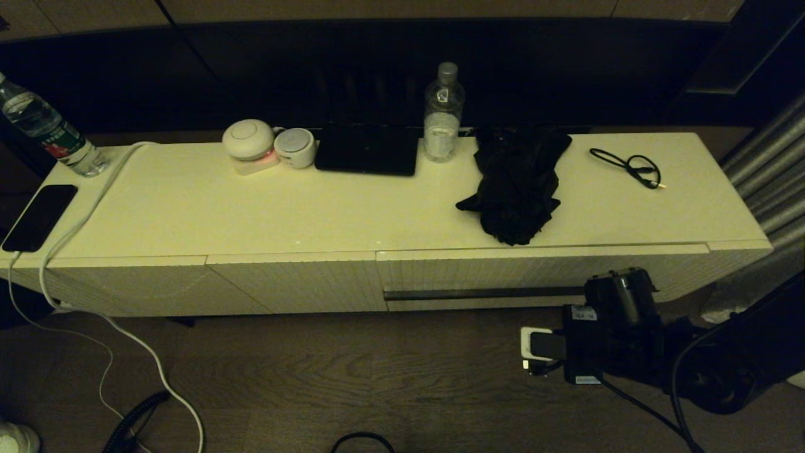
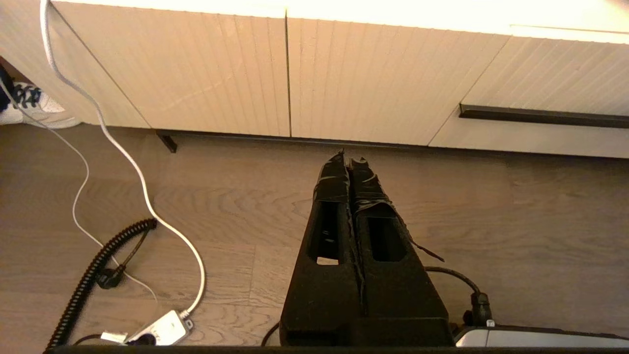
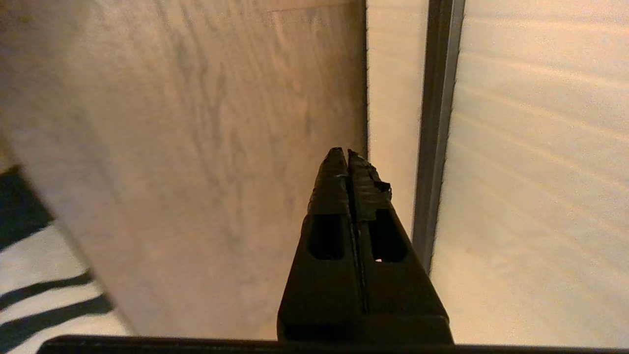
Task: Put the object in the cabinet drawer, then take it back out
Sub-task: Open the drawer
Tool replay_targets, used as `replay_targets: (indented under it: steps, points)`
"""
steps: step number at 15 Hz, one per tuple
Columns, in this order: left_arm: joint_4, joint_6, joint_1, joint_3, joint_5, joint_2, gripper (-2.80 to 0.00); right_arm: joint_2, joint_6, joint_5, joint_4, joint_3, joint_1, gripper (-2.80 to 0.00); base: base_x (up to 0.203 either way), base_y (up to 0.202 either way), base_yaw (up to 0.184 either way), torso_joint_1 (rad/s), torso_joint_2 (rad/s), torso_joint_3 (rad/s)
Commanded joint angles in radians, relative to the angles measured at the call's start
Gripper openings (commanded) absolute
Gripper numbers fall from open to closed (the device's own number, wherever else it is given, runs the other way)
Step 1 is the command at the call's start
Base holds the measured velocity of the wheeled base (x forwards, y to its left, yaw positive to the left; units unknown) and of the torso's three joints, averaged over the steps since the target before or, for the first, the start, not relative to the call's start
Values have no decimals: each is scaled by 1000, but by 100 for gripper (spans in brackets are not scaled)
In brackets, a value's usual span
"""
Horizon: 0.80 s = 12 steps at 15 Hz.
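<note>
Cabinet [image 1: 188,201]: long, low and cream, stood across the head view on a wood floor [image 1: 377,377]; its ribbed front panels also showed in the left wrist view
Drawer [image 1: 541,270]: sat flush and closed in the cabinet's right half, a dark handle strip [image 1: 484,293] running along its ribbed front
Umbrella [image 1: 516,182]: lay on the cabinet top above the drawer, near the front edge, well apart from both grippers; it was up and behind the right gripper
Umbrella look: a bunchy heap of black fabric, wider toward the back, one flap sticking out to the robot's left
Right gripper [image 3: 348,153]: fingers pressed together, holding nothing; tip was just beside the handle strip, close in front of the drawer's face
Right arm [image 1: 629,333]: reached in low from the right, wrist at drawer height near the strip's right end
Left gripper [image 2: 350,160]: fingers pressed together and empty, held low over the floor, pointed at the cabinet's foot, apart from it
Top clutter: clear bottle [image 1: 443,113] just left of the umbrella, dark flat slab [image 1: 368,151], two round white gadgets [image 1: 267,145], black cable [image 1: 629,167] to the right, phone [image 1: 39,217] and second bottle [image 1: 47,129] at the far left
Floor: white cable [image 2: 123,157] and coiled black cord [image 2: 93,275]
</note>
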Motion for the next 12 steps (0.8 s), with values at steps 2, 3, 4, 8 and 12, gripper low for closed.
replay_targets:
  steps: [2,3,4,8,12]
  points:
    - [0,-1,0,1,0,-2,-280,105,-66,5,-168,45,1,-280,0,0,0,0,0,0]
    - [0,-1,0,0,0,-2,-280,124,-89,6,-209,57,1,-280,0,0,0,0,0,0]
    - [0,-1,0,0,0,-2,-280,124,-92,1,-208,57,1,-280,0,0,0,0,0,0]
    - [0,-1,0,0,0,-2,-280,111,-94,7,-145,30,-19,-280,0,0,0,0,0,0]
    - [0,-1,-1,0,0,-2,-280,37,-89,5,24,-6,-29,-280,0,0,0,0,0,0]
